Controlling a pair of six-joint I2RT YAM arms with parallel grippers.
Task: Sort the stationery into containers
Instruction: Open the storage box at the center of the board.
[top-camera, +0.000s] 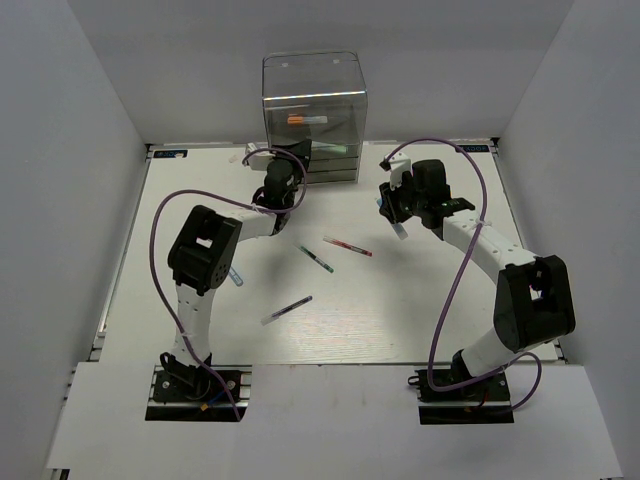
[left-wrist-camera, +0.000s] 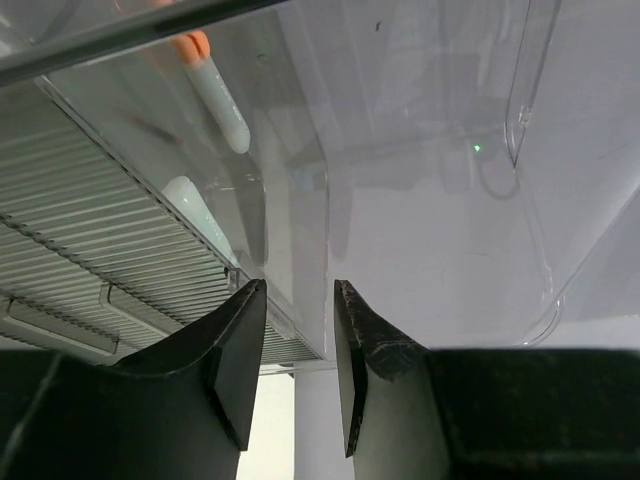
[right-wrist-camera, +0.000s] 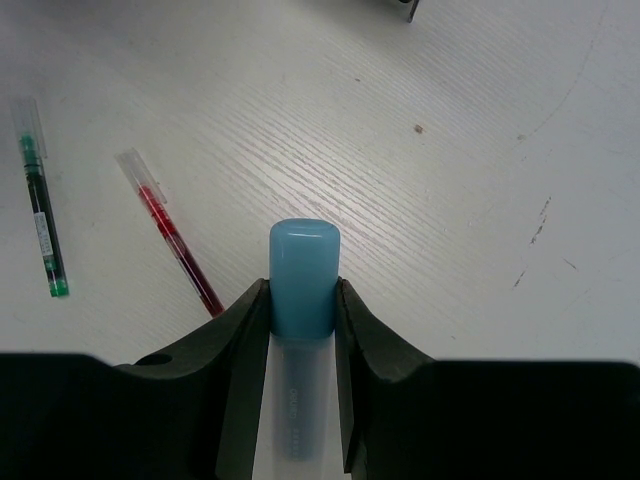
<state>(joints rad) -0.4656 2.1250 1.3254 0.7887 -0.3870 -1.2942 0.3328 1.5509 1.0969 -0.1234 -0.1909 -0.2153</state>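
though overhead blurs it, wrist views show right fingers (right-wrist-camera: 240, 345) clamped on blue-capped marker (right-wrist-camera: 304, 280), left fingers (left-wrist-camera: 235, 350) apart astride clear drawer (left-wrist-camera: 312, 225)

- Table (top-camera: 400, 320): white, wood-grain top. A few small dark specks lie ahead and to the right of the jaws of the right gripper (right-wrist-camera: 300, 290).
- Clear drawer box (top-camera: 315, 120): stands at the table's far edge, directly ahead of the jaws of the left gripper (left-wrist-camera: 298, 300) and close against them.
- Red pen (right-wrist-camera: 175, 245): lies flat just left of the right jaws, with its near end beside the left-hand jaw.
- Green pen (right-wrist-camera: 40, 215): lies flat farther left of the right jaws, apart from the red pen.
- Dark pen (top-camera: 287, 309): lies flat, well behind both sets of jaws.
- Pale stick with light-blue end (top-camera: 236, 274): lies well behind the left jaws, partly hidden by the arm.
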